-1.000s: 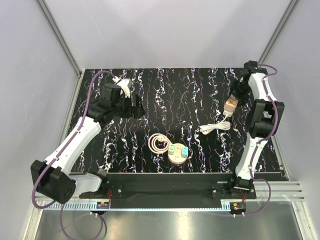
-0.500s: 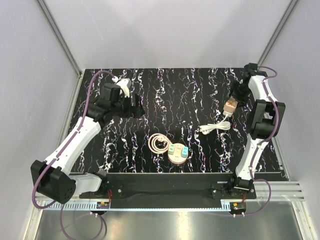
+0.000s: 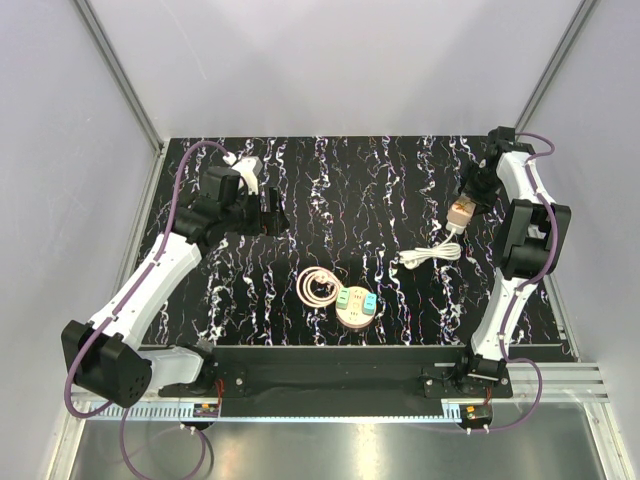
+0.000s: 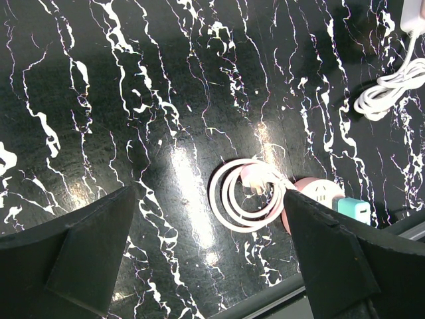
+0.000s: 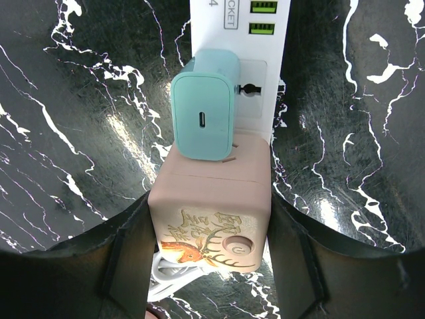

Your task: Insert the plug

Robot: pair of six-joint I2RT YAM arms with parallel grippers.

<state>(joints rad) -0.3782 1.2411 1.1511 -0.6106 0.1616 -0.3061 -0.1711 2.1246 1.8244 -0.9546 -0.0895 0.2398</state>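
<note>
Gripping the pink block (image 5: 211, 193), right claw (image 5: 209, 222) sits just in front of the teal plug (image 5: 204, 106).

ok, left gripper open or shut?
Open. In the left wrist view, the left gripper has its fingers wide apart, nothing between them.

a black white-veined table (image 3: 350, 180) stands between pale grey walls (image 3: 330, 70).

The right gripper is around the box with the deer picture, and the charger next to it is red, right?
Not red: the charger is teal, as the right wrist view shows. The rest is right: the right gripper is around the deer box.
</note>
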